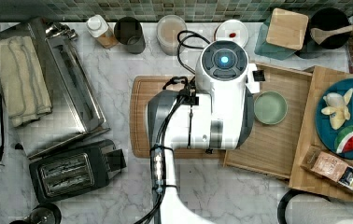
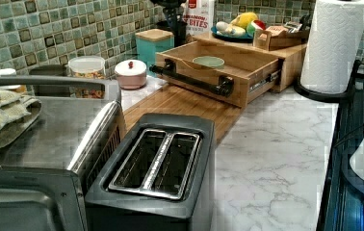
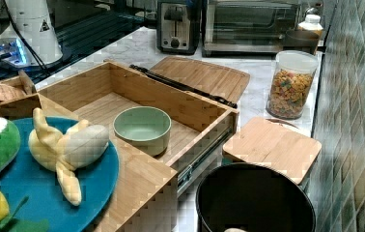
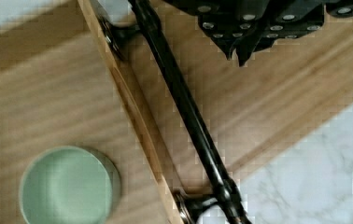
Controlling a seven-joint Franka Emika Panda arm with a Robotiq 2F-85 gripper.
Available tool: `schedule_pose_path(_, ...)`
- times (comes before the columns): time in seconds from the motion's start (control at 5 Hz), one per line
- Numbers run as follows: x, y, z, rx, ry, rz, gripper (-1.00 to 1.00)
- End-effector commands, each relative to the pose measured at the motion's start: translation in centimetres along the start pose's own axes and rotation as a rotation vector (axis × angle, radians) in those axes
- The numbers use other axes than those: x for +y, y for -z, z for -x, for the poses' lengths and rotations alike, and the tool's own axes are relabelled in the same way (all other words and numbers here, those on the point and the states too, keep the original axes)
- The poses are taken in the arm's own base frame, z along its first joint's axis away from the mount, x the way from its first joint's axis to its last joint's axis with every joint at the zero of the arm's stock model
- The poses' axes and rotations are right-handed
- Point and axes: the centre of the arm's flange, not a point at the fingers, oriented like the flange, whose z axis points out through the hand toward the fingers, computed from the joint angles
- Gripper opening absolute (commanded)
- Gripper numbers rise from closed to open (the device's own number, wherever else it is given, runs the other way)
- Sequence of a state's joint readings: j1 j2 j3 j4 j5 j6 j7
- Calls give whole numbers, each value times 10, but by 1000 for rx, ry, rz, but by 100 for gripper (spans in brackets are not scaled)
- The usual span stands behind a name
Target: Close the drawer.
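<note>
The drawer point(image 1: 277, 140) is a shallow light-wood box, pulled out from its wooden cabinet point(image 2: 291, 57) over the counter. A long black bar handle point(image 2: 189, 79) point(image 4: 188, 112) runs across its front. A pale green bowl point(image 3: 142, 128) point(image 4: 67, 186) sits inside it. My gripper point(image 4: 240, 53) hangs above the cutting board point(image 4: 282, 93), just outside the handle and apart from it. Its fingertips meet and hold nothing. In the top view my white arm point(image 1: 221, 93) covers the drawer's front.
A flat cutting board point(image 1: 139, 116) lies in front of the drawer. A toaster point(image 1: 69, 170) and toaster oven point(image 1: 62, 93) stand on the top view's left. A cereal jar point(image 3: 290, 87), square wooden lid point(image 3: 272, 145) and black pot point(image 3: 253, 203) line the tiled wall. A paper towel roll point(image 2: 336, 43) stands near the cabinet.
</note>
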State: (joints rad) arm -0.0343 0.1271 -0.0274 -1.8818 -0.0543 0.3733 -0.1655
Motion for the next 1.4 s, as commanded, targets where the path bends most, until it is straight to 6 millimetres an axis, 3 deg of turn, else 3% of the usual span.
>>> schedule_pose_path(0.2,-74,-17,49,96,81,-56,-100)
schedule_pose_path(0.4,-91,-29,47,134,206,-36,-100)
schedule_pose_path(0.6,-84,-51,34,126,314,17,-100)
schedule_pose_path(1.0,-77,-104,18,113,352,69,-100)
schedule_pose_path(1.2,-94,-118,15,101,324,107,-100)
schedule_pose_path(1.4,-98,-126,26,163,349,123,-100)
